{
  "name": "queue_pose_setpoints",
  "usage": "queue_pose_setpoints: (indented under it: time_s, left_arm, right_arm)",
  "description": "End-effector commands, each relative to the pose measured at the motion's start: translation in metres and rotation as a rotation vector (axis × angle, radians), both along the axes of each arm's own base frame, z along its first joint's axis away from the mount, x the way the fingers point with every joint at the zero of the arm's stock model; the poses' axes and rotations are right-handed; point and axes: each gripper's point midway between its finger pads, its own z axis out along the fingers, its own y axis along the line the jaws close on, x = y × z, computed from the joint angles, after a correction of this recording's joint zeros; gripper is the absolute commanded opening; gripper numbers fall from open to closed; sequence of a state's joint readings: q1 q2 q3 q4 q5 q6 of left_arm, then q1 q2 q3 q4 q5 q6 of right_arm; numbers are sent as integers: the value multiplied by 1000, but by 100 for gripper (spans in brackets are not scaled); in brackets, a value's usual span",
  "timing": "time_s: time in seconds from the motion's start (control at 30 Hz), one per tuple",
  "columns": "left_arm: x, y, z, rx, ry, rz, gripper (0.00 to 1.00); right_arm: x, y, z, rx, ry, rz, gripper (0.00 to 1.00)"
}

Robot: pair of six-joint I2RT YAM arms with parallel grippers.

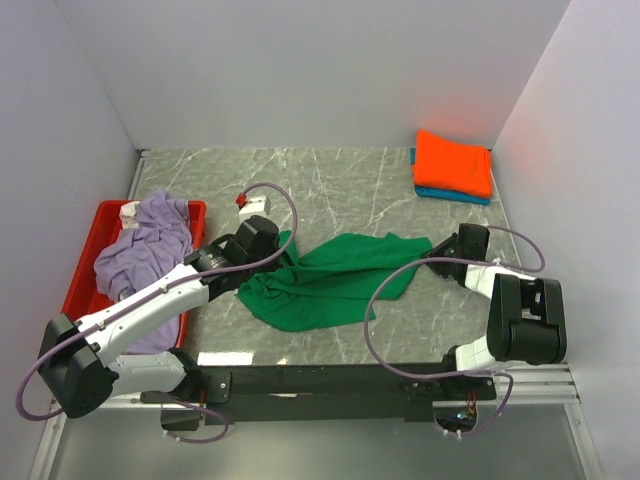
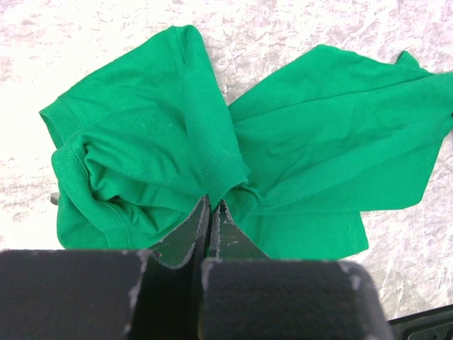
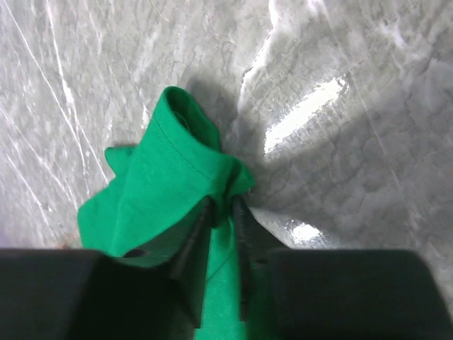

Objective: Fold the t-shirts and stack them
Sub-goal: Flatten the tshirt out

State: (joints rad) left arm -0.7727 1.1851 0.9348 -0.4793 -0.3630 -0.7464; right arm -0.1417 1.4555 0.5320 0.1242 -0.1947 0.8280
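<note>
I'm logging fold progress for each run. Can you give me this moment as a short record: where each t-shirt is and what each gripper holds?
green t-shirt: crumpled, unfolded, mid-table
left gripper: shut on the green t-shirt's left end
right gripper: pinching a bunched edge at its right end
orange t-shirt: folded, far right corner, on top of the blue one
blue t-shirt: folded, under the orange, only its edge showing
lavender t-shirt: unfolded, heaped in the red tray at left
stacked so far: two

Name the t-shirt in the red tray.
The lavender t-shirt, heaped in the red tray; the green t-shirt lies on the table, orange t-shirt and blue t-shirt sit folded far right.
</note>
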Motion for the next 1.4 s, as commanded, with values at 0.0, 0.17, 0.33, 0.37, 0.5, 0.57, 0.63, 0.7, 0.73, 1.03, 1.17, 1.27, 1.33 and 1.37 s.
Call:
queue_pose_setpoints:
  time_s: [0.0, 0.17, 0.33, 0.37, 0.5, 0.57, 0.63, 0.7, 0.73, 1.03, 1.17, 1.27, 1.33, 1.37]
  left_arm:
    - [1, 4, 13, -28, -28, 19, 1]
    - [4, 8, 24, -35, -46, 45, 1]
    - [8, 20, 52, -57, -104, 96, 1]
    - [8, 23, 64, -71, -124, 113, 1]
    - [13, 38, 109, -116, -222, 176, 1]
    - [16, 47, 132, -136, -272, 216, 1]
    - [18, 54, 169, -178, -343, 244, 1]
    - [17, 64, 208, -218, -416, 279, 1]
    - [16, 67, 221, -234, -441, 287, 1]
    - [-29, 102, 365, -434, -707, 243, 1]
    - [-56, 122, 407, -506, -805, 218, 1]
    - [-73, 136, 430, -532, -866, 212, 0]
    - [-78, 142, 439, -543, -891, 215, 1]
    - [-80, 146, 441, -544, -899, 224, 1]
  right_arm:
    - [14, -11, 19, -34, -59, -32, 22]
    - [13, -16, 44, -74, -82, -32, 7]
    - [11, -16, 74, -97, -120, -9, 6]
    - [13, -14, 91, -95, -161, 3, 4]
    - [11, -6, 132, -76, -242, 30, 0]
    - [12, -2, 165, -65, -302, 46, 0]
    - [15, 0, 203, -64, -375, 52, 0]
    - [13, 4, 249, -61, -459, 60, 0]
    - [10, 5, 264, -58, -488, 67, 0]
    - [-56, 20, 430, -125, -778, 106, 0]
    - [-91, 24, 480, -169, -883, 112, 0]
    - [-110, 27, 508, -189, -946, 117, 0]
    - [-117, 29, 522, -198, -976, 124, 0]
    - [-116, 29, 524, -201, -979, 125, 0]
